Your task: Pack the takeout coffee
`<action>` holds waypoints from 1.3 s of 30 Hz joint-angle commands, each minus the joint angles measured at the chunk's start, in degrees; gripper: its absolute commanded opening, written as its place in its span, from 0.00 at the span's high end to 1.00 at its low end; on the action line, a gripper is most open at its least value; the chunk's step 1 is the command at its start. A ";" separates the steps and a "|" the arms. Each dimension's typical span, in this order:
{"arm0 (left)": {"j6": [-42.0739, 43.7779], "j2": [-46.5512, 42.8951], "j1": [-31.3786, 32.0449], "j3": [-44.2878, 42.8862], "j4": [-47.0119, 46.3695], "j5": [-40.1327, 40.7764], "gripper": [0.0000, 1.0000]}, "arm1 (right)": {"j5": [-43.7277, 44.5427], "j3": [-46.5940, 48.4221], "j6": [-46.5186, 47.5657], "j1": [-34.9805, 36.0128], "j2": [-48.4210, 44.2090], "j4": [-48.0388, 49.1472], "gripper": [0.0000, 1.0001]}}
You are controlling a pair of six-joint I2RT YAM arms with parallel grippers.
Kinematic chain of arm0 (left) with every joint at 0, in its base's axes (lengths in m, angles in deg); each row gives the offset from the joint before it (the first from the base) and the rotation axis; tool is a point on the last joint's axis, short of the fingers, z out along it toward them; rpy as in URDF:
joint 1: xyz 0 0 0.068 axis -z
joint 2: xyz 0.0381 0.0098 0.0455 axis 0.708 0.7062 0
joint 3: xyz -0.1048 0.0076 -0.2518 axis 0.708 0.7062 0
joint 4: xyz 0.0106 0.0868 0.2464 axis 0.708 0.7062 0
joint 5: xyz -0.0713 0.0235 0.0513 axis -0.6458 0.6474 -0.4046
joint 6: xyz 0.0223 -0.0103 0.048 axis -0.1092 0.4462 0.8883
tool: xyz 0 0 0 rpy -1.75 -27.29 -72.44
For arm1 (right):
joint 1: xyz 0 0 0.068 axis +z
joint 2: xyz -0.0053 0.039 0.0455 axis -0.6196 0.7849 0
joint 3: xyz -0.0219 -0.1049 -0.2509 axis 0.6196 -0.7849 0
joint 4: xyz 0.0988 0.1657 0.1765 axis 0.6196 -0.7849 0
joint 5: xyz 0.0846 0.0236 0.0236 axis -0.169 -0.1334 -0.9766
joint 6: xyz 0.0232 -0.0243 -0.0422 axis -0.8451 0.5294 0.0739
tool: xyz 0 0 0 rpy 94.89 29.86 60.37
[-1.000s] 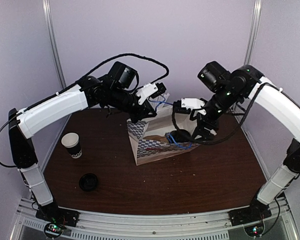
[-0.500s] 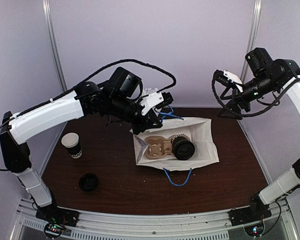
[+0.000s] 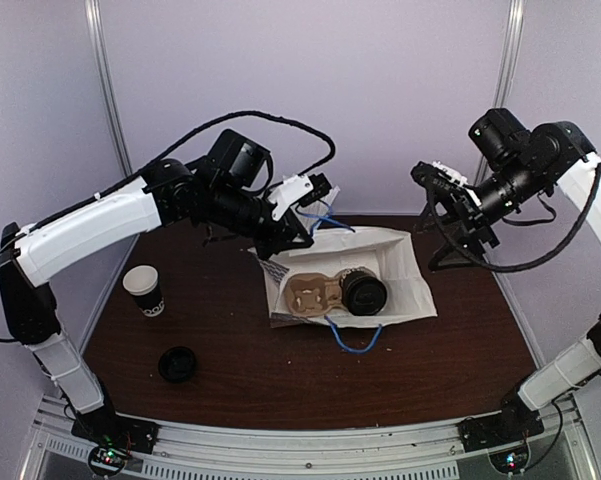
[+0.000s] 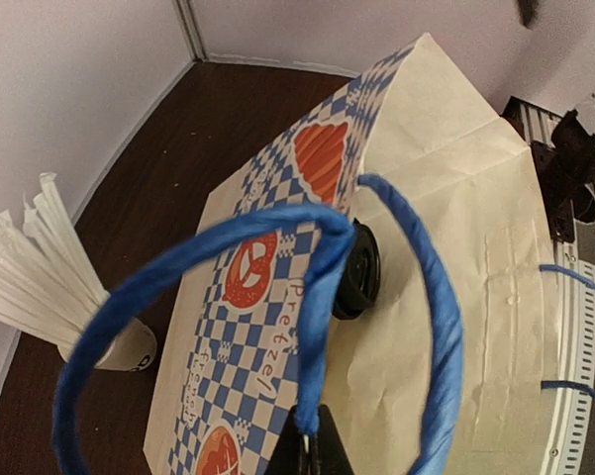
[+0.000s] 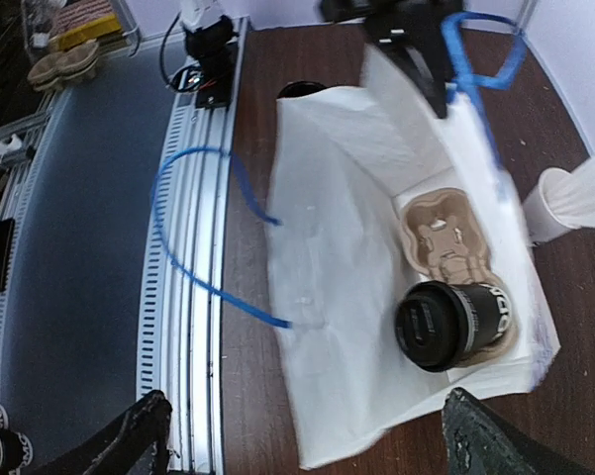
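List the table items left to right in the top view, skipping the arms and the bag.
White-rimmed cup → loose black lid → cardboard carrier's empty slot → takeout coffee.

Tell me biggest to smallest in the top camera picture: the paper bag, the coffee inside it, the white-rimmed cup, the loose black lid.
1. paper bag, by far the largest.
2. takeout coffee and white-rimmed cup: too alike to rank.
3. loose lid, smallest, but only slightly.
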 commanded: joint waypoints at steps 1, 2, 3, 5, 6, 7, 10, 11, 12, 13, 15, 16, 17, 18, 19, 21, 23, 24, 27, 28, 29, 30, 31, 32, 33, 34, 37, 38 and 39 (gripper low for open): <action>-3.90 1.40 -5.17 -1.93 -1.40 -5.52 1.00 | 7.32 -3.33 0.65 9.22 0.00 -0.23 0.05; -4.60 1.80 -5.93 -2.09 -1.68 -6.88 1.00 | 10.45 -4.47 0.30 11.15 0.25 1.07 0.05; -5.15 2.12 -6.53 -2.09 -2.01 -8.07 1.00 | 13.33 -5.49 -0.25 12.77 0.62 2.37 0.06; -5.70 2.57 -7.28 -1.99 -2.84 -9.64 1.00 | 18.64 -6.53 -1.50 14.95 1.64 5.28 0.06; -5.88 2.76 -7.62 -1.86 -3.21 -10.10 1.00 | 21.49 -6.78 -2.46 15.61 2.22 7.19 0.06; -6.05 3.01 -7.97 -1.75 -3.52 -10.48 1.00 | 23.52 -6.73 -3.01 15.93 2.91 8.70 0.05; -6.50 3.80 -9.19 -1.63 -3.88 -11.65 1.00 | 27.04 -5.32 -3.52 16.47 5.02 11.55 0.06; -6.44 3.94 -9.48 -1.69 -3.88 -11.89 1.00 | 28.10 -4.68 -3.56 16.70 5.72 12.12 0.06; -6.42 4.03 -9.71 -1.58 -3.88 -11.99 1.00 | 29.05 -4.32 -3.34 16.99 6.30 12.55 0.06; -6.35 4.06 -9.93 -1.49 -3.88 -12.07 1.00 | 29.76 -4.04 -3.20 17.16 6.71 12.97 0.07; -6.30 3.98 -10.31 -1.31 -3.88 -12.45 1.00 | 31.09 -3.55 -2.84 17.26 7.36 13.67 0.08; -6.30 3.90 -10.48 -1.22 -3.88 -12.68 1.00 | 31.84 -3.48 -2.64 17.24 7.63 14.12 0.08; -6.22 3.76 -10.68 -1.11 -3.99 -12.78 1.00 | 32.57 -3.51 -2.38 17.20 7.84 14.66 0.09; -6.26 3.67 -10.78 -0.92 -4.11 -12.98 1.00 | 33.32 -3.51 -2.19 17.27 8.07 15.13 0.10; -6.22 3.60 -10.87 -0.84 -4.26 -13.22 1.00 | 34.02 -3.59 -2.01 17.26 8.39 15.60 0.11; -6.12 3.51 -10.90 -0.80 -4.32 -13.56 1.00 | 34.97 -3.41 -1.90 17.30 9.06 16.25 0.13; -6.06 3.45 -10.97 -0.80 -4.33 -13.92 1.00 | 35.13 -3.25 -1.52 17.33 9.40 16.36 0.14; -5.97 3.45 -11.02 -0.80 -4.32 -13.98 1.00 | 35.34 -3.17 -1.53 17.40 9.33 16.64 0.16; -5.99 3.31 -10.98 -0.65 -4.24 -14.08 1.00 | 35.58 -2.51 -1.55 17.37 8.79 17.11 0.17; -5.97 3.35 -10.98 -0.62 -4.17 -14.22 1.00 | 35.66 -2.08 -1.51 17.36 8.73 17.12 0.17; -5.95 3.35 -10.98 -0.58 -4.10 -14.25 1.00 | 35.39 -1.74 -1.27 17.37 8.75 16.82 0.17; -5.95 3.36 -10.98 -0.54 -4.14 -14.52 1.00 | 34.97 -1.72 -0.94 17.44 8.77 16.60 0.18; -5.99 3.40 -10.98 -0.55 -4.18 -14.66 1.00 | 34.43 -1.82 -0.67 17.45 8.91 16.51 0.20; -6.05 3.51 -11.06 -0.63 -4.15 -14.76 1.00 | 33.54 -1.94 -0.49 17.49 9.07 16.33 0.24; -6.04 3.60 -11.07 -0.64 -4.14 -14.82 1.00 | 32.60 -2.07 -0.38 17.52 9.33 16.22 0.30; -6.12 3.68 -11.13 -0.63 -4.12 -14.91 1.00 | 31.60 -2.00 -0.36 17.54 9.64 16.23 0.37; -6.40 3.80 -11.50 -0.72 -4.22 -15.45 1.00 | 28.96 -1.57 -0.24 17.77 10.55 15.86 0.54; -6.51 3.73 -11.51 -0.73 -4.20 -15.48 1.00 | 28.31 -1.42 -0.13 17.86 10.79 15.62 0.56; -6.42 3.67 -11.51 -0.69 -4.13 -15.49 1.00 | 27.69 -1.26 0.04 18.07 10.86 15.45 0.59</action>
